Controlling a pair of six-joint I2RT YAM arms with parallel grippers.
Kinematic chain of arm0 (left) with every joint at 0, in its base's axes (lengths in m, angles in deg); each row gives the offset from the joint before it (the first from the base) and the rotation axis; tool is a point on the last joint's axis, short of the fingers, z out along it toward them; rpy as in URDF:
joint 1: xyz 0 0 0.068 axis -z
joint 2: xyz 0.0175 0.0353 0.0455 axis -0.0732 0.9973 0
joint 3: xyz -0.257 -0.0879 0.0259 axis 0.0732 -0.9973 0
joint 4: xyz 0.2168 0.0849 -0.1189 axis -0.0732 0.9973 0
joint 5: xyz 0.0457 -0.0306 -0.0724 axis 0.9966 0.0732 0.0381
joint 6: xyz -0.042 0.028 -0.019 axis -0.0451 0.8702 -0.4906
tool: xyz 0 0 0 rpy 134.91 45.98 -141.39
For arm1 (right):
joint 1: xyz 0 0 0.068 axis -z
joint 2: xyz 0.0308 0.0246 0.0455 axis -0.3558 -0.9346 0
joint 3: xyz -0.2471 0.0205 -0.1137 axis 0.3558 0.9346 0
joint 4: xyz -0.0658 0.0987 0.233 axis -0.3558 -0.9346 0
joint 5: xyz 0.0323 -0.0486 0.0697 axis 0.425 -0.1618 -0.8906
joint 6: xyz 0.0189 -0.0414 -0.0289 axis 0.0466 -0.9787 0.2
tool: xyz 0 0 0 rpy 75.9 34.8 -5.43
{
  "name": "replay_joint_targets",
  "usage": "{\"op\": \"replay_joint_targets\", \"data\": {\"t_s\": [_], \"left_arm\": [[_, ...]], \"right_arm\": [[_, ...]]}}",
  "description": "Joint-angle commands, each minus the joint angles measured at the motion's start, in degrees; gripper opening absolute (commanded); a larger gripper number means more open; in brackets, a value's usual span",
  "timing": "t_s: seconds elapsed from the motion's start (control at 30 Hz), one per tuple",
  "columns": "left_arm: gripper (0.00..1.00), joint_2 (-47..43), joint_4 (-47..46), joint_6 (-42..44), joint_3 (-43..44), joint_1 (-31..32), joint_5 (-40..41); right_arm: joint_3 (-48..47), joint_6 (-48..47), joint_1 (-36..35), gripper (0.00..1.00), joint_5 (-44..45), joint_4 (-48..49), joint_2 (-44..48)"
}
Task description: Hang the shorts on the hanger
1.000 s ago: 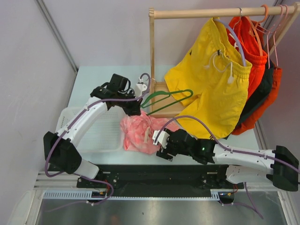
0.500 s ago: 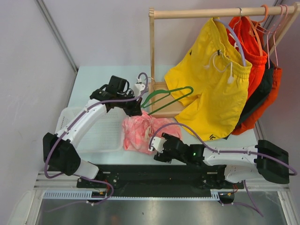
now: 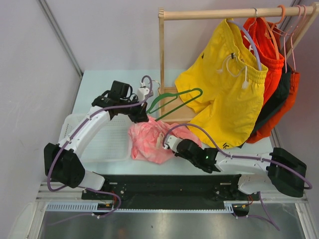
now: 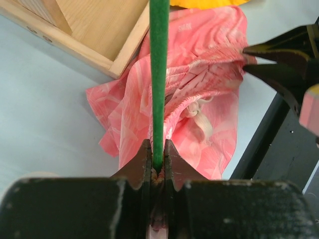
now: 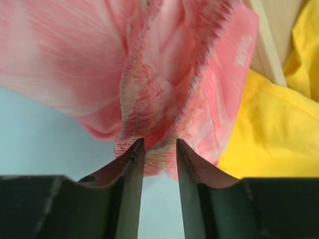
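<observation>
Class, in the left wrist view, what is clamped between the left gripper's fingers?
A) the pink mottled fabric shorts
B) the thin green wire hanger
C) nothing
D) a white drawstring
B: the thin green wire hanger runs straight into the shut left gripper, while the pink mottled fabric shorts lie beyond it.

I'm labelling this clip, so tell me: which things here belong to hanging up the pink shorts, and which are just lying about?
In the job:
pink shorts
green hanger
left gripper, shut on the hanger
right gripper, waistband between its fingers

Just there:
yellow shorts
orange-red shorts
wooden rail
white basket
</observation>
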Motion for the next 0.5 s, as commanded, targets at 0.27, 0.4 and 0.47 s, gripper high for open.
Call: {"op": "replay_joint_targets", "data": {"t_s": [0.27,0.4,0.47], "left_arm": [[0.0,-1.6,-1.1,1.5,0.4,-1.6,-4.7],[0.0,-1.2,-0.6,1.6,0.7,-2.6,-5.5],[0.0,-1.1,0.3,2.3,1.1,-3.8,-6.3]], "right_arm": [[-1.5,-4.3,9.8,0.29,3.2,0.9,-0.1],[-1.6,-5.0,13.8,0.34,-2.3,1.0,-1.3],[-1.6,-4.4,16.2,0.25,-7.0,-1.2,-1.4]]}}
